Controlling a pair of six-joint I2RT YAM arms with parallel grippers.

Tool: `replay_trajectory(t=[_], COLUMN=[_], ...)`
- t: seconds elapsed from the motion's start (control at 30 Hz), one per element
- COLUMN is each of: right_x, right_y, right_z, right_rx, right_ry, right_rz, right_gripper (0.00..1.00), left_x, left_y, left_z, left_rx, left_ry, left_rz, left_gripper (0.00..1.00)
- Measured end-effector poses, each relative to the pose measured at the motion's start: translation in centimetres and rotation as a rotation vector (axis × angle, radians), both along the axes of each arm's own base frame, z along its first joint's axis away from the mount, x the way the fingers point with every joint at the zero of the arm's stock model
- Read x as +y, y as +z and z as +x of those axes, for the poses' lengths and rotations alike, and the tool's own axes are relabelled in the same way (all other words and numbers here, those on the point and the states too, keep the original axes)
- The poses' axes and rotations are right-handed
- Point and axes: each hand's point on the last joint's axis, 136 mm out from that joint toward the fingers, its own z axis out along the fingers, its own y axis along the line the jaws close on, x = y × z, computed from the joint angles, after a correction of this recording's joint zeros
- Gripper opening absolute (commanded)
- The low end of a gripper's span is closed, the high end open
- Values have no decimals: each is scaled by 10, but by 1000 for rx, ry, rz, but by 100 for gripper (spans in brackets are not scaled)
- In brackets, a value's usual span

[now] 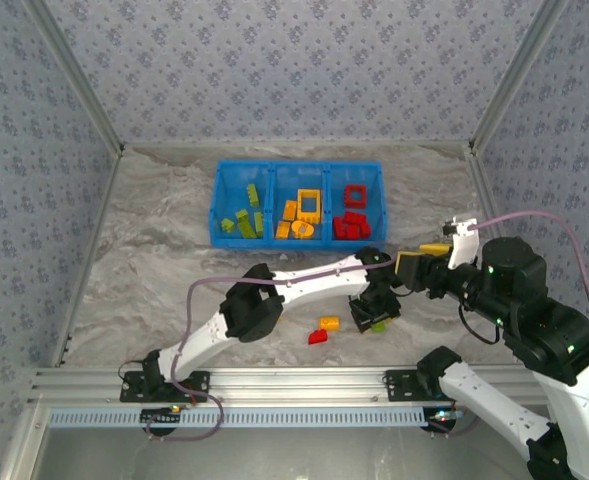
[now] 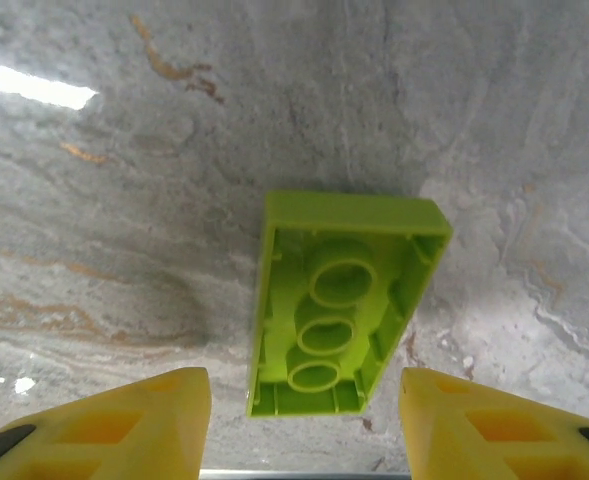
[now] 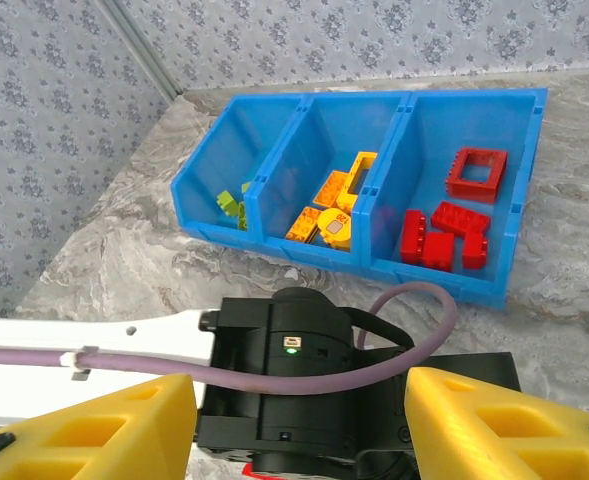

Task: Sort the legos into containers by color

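A lime green lego (image 2: 339,305) lies upside down on the marble table, hollow underside up. My left gripper (image 2: 304,388) straddles it, open, with a gap between each yellow finger (image 2: 124,425) and the brick. From the top view, that left gripper (image 1: 376,310) points down at the green lego (image 1: 379,326) at centre right. An orange lego (image 1: 329,323) and a red lego (image 1: 318,337) lie loose just to its left. My right gripper (image 3: 299,400) hovers open and empty above the left arm's black wrist (image 3: 304,380). The blue containers (image 1: 297,203) hold green, orange and red legos, one colour per compartment.
The blue bin's front wall (image 3: 374,262) faces the arms; red legos (image 3: 444,240) fill its right compartment, orange ones (image 3: 334,205) the middle, green ones (image 3: 232,205) the left. A purple cable (image 3: 414,330) loops over the left wrist. Patterned walls enclose the table.
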Motion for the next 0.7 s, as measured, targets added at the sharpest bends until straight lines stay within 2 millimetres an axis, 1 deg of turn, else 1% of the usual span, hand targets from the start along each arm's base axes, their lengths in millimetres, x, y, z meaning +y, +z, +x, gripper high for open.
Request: replay_trajectory(t=[0.27,0.7], right_x=[0,2], right_y=[-2,-9], right_z=[0,1], right_rx=[8,24], right_ry=[-3,3], right_rz=[3,-3], right_gripper=[59,59], left_x=[5,11], left_y=[-8,-11], left_z=[5,17], left_rx=[1,-39], left_ry=[16,8], left_rz=[45,62], left_gripper=[44,40])
